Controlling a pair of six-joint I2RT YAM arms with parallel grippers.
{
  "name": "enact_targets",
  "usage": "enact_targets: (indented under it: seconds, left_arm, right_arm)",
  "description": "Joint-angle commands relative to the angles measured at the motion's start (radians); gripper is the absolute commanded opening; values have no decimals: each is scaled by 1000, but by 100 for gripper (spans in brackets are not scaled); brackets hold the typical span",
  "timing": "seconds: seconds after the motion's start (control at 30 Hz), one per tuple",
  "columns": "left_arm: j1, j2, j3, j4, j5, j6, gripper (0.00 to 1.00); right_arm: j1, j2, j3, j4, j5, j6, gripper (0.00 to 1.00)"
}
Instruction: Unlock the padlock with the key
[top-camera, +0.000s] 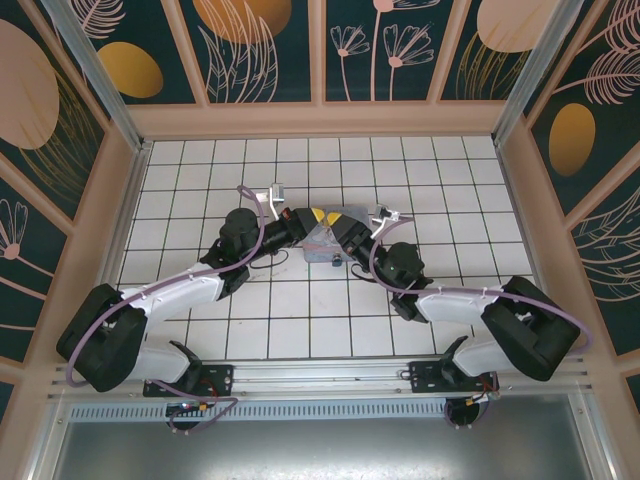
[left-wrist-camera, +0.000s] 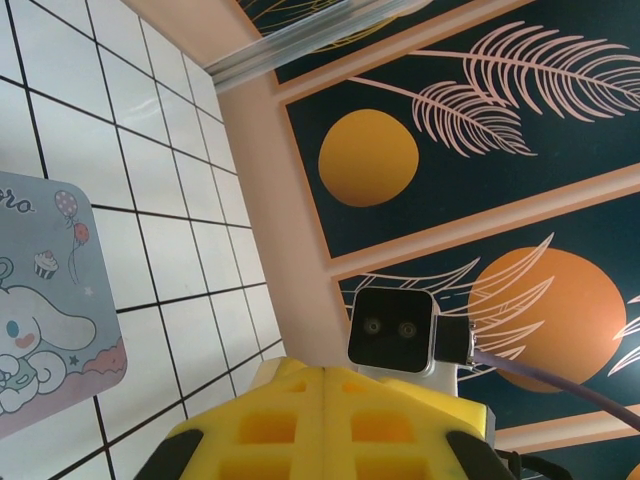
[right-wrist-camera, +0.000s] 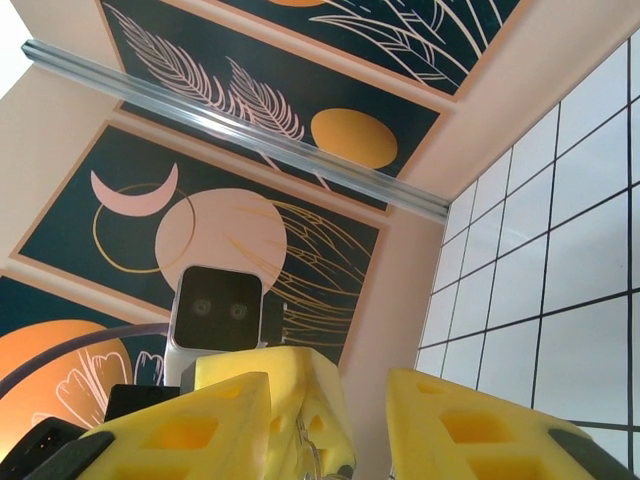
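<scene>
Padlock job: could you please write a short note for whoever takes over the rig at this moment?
Left gripper: shut; what it pinches, if anything, is hidden.
Right gripper: jaws apart, facing the left one; a grip cannot be judged.
Both meet over the cartoon tin box at mid-table.
Padlock and key: too small or hidden to make out; check between the grippers first.
Done: unlocking not confirmed. Left: find both, insert key, turn.

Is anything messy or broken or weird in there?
Nothing looks spilled or broken. The only funny bit is that the left gripper and the right gripper are nose to nose, right by the cartoon tin box.
</scene>
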Motion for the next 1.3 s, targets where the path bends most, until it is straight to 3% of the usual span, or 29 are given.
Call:
enact_targets:
  seconds: [0.0,0.83,0.93,1.0,1.27]
  left_arm:
    - [-2,-5,-6,50,-10,-3,0]
    - [-1,-4,-6,39,-28,7,0]
    - [-1,-3,-8,40,-30,9,0]
    - [-1,-2,-8,40,-31,9,0]
    - [-1,-2,-8,41,-33,7,0]
  right_arm:
    - [13,10,30,56,-5,8,35]
    - [36,24,27,28,-5,12,20]
    - [38,26,27,32,-5,13,21]
    - [40,26,29,33,-5,12,27]
    - [47,28,37,28,-6,8,22]
